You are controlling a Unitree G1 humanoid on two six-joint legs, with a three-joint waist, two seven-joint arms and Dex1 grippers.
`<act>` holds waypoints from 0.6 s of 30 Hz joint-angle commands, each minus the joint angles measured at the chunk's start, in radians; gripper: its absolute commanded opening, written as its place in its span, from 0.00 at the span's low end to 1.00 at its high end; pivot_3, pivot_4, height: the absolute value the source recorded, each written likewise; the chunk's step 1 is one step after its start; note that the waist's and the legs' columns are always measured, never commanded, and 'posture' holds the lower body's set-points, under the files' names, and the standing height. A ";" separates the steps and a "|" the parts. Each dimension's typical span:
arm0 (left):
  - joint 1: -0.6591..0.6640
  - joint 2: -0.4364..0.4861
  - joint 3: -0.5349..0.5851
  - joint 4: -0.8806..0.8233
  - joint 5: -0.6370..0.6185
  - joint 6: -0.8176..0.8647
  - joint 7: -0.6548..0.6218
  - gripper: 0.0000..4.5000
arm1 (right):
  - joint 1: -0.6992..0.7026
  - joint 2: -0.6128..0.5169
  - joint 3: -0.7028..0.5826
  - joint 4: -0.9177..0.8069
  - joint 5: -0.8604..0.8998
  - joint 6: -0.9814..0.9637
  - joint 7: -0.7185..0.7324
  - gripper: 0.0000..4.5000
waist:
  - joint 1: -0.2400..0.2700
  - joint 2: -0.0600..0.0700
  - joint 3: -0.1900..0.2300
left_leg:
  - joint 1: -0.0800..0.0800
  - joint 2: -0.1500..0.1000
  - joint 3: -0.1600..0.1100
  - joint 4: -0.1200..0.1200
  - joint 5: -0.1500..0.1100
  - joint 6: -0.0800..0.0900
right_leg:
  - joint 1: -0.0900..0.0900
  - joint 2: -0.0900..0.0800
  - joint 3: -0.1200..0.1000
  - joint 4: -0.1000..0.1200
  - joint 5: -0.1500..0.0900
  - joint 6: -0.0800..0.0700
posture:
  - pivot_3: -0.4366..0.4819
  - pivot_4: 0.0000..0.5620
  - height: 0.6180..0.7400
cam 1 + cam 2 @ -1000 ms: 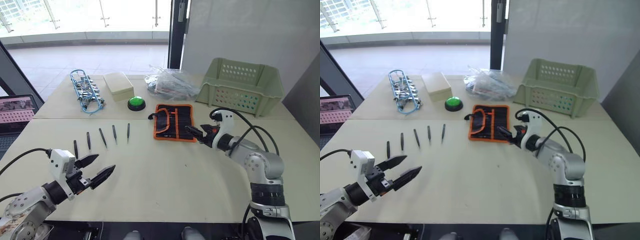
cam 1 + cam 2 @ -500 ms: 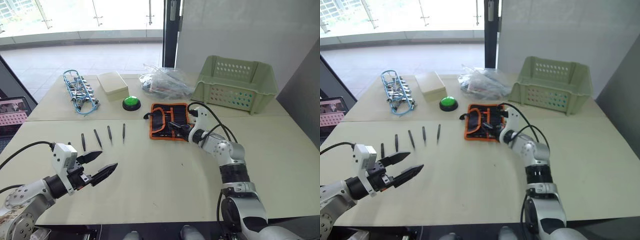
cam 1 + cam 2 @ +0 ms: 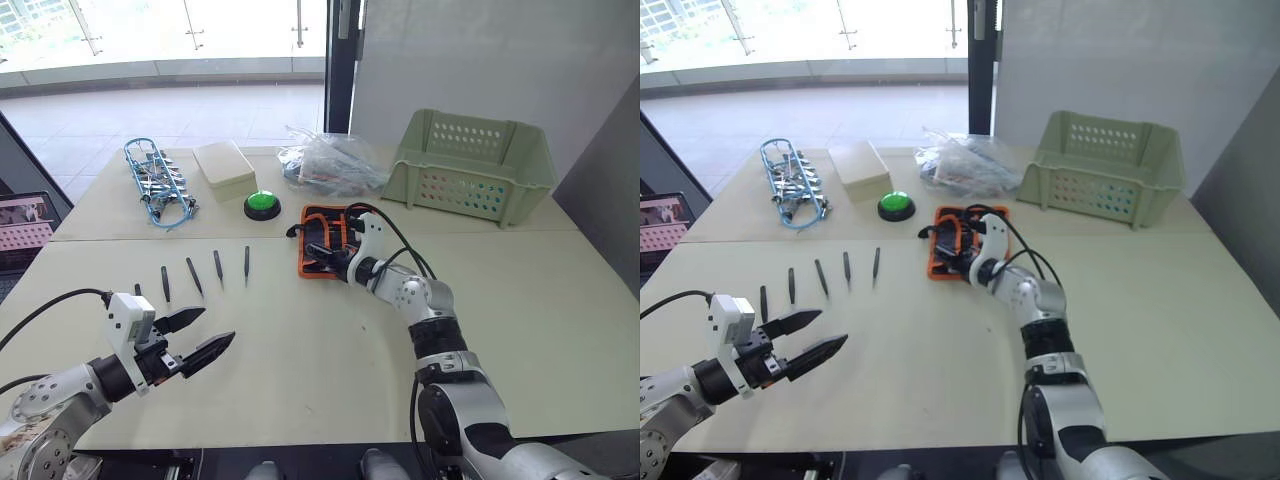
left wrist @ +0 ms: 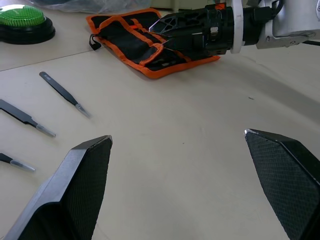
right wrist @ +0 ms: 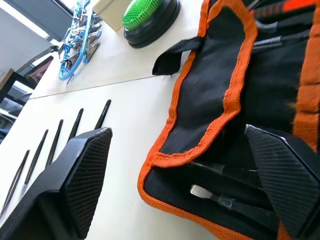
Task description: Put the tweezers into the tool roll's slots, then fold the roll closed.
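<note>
The right gripper was spread wide with nothing in it, parked right over the near edge of the tool roll, so its arm covered much of the roll from the head camera. The slots were partly cut off in the wrist shot. The left gripper was open and empty too, low over the table, near the tweezers, the leftmost half hidden behind it
</note>
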 commanded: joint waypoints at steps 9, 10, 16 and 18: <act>0.001 0.008 0.019 -0.008 0.019 -0.041 -0.007 1.00 | -0.083 0.020 -0.048 0.123 0.007 -0.107 0.012 0.67 | -0.001 0.000 0.000 | 0.000 0.000 0.000 0.000 0.000 0.000 | 0.000 0.000 0.000 0.000 0.000 0.000 | 0.48 0.27 1.00; -0.001 0.009 0.015 -0.007 0.026 -0.047 -0.007 1.00 | -0.087 0.023 -0.053 0.130 0.010 -0.108 0.013 0.58 | -0.001 0.000 0.000 | 0.000 0.000 0.000 0.000 0.000 0.000 | 0.000 0.000 0.000 0.000 0.000 0.000 | 0.48 0.27 1.00; -0.007 0.016 0.019 0.009 0.047 -0.059 -0.020 1.00 | -0.090 0.025 -0.061 0.147 0.005 -0.112 0.017 0.13 | -0.001 0.000 0.000 | 0.000 0.000 0.000 0.000 0.000 0.000 | 0.000 0.000 0.000 0.000 0.000 0.000 | 0.48 0.27 1.00; -0.013 0.019 0.022 0.024 0.051 -0.064 -0.027 1.00 | -0.091 0.025 -0.066 0.152 0.007 -0.113 0.016 0.01 | -0.001 0.000 0.000 | 0.000 0.000 0.000 0.000 0.000 0.000 | 0.000 0.000 0.000 0.000 0.000 0.000 | 0.48 0.27 1.00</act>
